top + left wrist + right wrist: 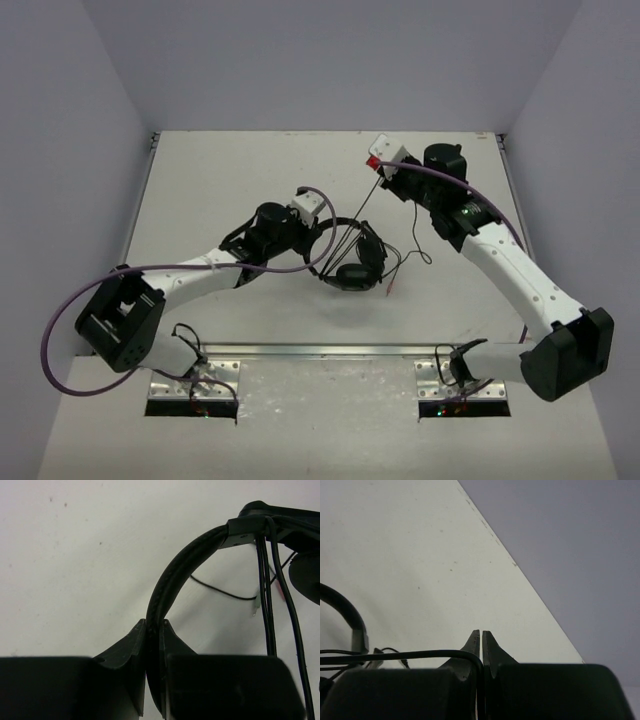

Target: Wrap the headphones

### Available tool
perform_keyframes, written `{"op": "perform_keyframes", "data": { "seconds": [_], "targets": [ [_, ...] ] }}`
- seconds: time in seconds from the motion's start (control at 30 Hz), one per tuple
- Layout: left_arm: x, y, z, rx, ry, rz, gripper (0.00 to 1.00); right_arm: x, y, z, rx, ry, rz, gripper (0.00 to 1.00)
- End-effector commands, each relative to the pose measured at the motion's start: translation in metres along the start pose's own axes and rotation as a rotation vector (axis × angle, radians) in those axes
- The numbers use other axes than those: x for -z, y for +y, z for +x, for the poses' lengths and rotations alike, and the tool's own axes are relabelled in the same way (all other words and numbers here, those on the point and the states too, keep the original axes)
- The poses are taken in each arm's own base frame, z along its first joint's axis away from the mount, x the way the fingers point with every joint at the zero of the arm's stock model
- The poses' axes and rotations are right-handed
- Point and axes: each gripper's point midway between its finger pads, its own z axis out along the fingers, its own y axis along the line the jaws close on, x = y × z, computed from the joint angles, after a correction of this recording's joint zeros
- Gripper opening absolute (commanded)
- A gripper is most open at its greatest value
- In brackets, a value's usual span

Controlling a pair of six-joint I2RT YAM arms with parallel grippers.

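White, lightly speckled desk [220,170], lilac-grey walls [330,60] on three sides, metal rail [330,350] along near edge. Headphones [350,255] mid-desk; left fingers [142,635] clamp headband [165,580]. Right fingers [475,642] pinch cable [420,655], stretched toward far right.

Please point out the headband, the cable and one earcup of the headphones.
headband [167,586]: left wrist view, middle of the curved band.
cable [420,654]: right wrist view, stretch running into the jaws.
earcup [351,277]: top external view, centre of the nearer pad.
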Motion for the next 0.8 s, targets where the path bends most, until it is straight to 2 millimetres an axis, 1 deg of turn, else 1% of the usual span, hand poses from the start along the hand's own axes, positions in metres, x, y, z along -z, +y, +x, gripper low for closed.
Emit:
{"op": "perform_keyframes", "data": {
  "seconds": [0.0, 0.07, 0.1, 0.13, 0.17, 0.2, 0.23, 0.27, 0.3, 0.33, 0.37, 0.4, 0.43, 0.47, 0.5, 0.53, 0.57, 0.63, 0.67, 0.73, 0.77],
  "targets": [
    [0.017, -0.029, -0.017, -0.09, -0.083, 0.169, 0.0, 0.022, -0.105, -0.04, 0.05, -0.104, 0.29, 0.01],
    [0.023, -0.036, -0.021, -0.094, -0.096, 0.18, 0.0, 0.018, -0.106, -0.03, 0.014, -0.108, 0.262, 0.01],
    [0.029, -0.043, -0.029, -0.099, -0.12, 0.206, 0.0, 0.014, -0.11, -0.018, -0.006, -0.093, 0.26, 0.01],
    [0.033, -0.045, -0.034, -0.096, -0.133, 0.204, 0.0, 0.01, -0.109, -0.014, -0.022, -0.092, 0.253, 0.01],
    [0.036, -0.049, -0.037, -0.095, -0.14, 0.211, 0.0, 0.005, -0.102, -0.009, -0.051, -0.1, 0.22, 0.01],
    [0.044, -0.05, -0.046, -0.093, -0.165, 0.198, 0.0, 0.0, -0.099, -0.003, -0.069, -0.099, 0.199, 0.01],
    [0.047, -0.052, -0.049, -0.091, -0.169, 0.185, 0.0, -0.005, -0.092, 0.006, -0.094, -0.094, 0.181, 0.01],
    [0.05, -0.05, -0.052, -0.085, -0.172, 0.168, 0.0, -0.009, -0.084, 0.007, -0.145, -0.115, 0.144, 0.01],
    [0.056, -0.051, -0.06, -0.088, -0.192, 0.161, 0.0, -0.013, -0.083, 0.008, -0.169, -0.137, 0.137, 0.01],
    [0.06, -0.057, -0.067, -0.093, -0.205, 0.167, 0.0, -0.022, -0.075, 0.017, -0.208, -0.132, 0.103, 0.01],
    [0.064, -0.061, -0.072, -0.093, -0.22, 0.173, 0.0, -0.027, -0.069, 0.02, -0.249, -0.136, 0.074, 0.01],
    [0.072, -0.067, -0.084, -0.091, -0.253, 0.185, 0.0, -0.036, -0.062, 0.027, -0.276, -0.128, 0.043, 0.01],
    [0.077, -0.065, -0.092, -0.08, -0.272, 0.165, 0.0, -0.038, -0.058, 0.032, -0.3, -0.124, 0.026, 0.01],
    [0.085, -0.062, -0.103, -0.046, -0.302, 0.146, 0.0, -0.039, -0.053, 0.034, -0.346, -0.13, 0.014, 0.01],
    [0.089, -0.054, -0.111, -0.023, -0.318, 0.099, 0.0, -0.04, -0.054, 0.031, -0.358, -0.165, 0.01, 0.01],
    [0.1, -0.051, -0.128, 0.016, -0.357, 0.074, 0.0, -0.04, -0.05, 0.034, -0.396, -0.185, 0.009, 0.01],
    [0.106, -0.042, -0.136, 0.031, -0.381, 0.025, 0.0, -0.04, -0.048, 0.034, -0.415, -0.195, 0.003, 0.01],
    [0.118, -0.039, -0.153, 0.076, -0.421, 0.001, 0.0, -0.04, -0.038, 0.037, -0.466, -0.21, -0.024, 0.01],
    [0.125, -0.036, -0.159, 0.092, -0.433, -0.012, 0.0, -0.041, -0.038, 0.034, -0.473, -0.229, -0.026, 0.01],
    [0.13, -0.031, -0.164, 0.113, -0.429, -0.042, 0.0, -0.042, -0.03, 0.035, -0.516, -0.238, -0.057, 0.01],
    [0.139, -0.032, -0.175, 0.141, -0.459, -0.038, 0.01, -0.043, -0.027, 0.032, -0.545, -0.257, -0.079, 0.01]
  ]
}}
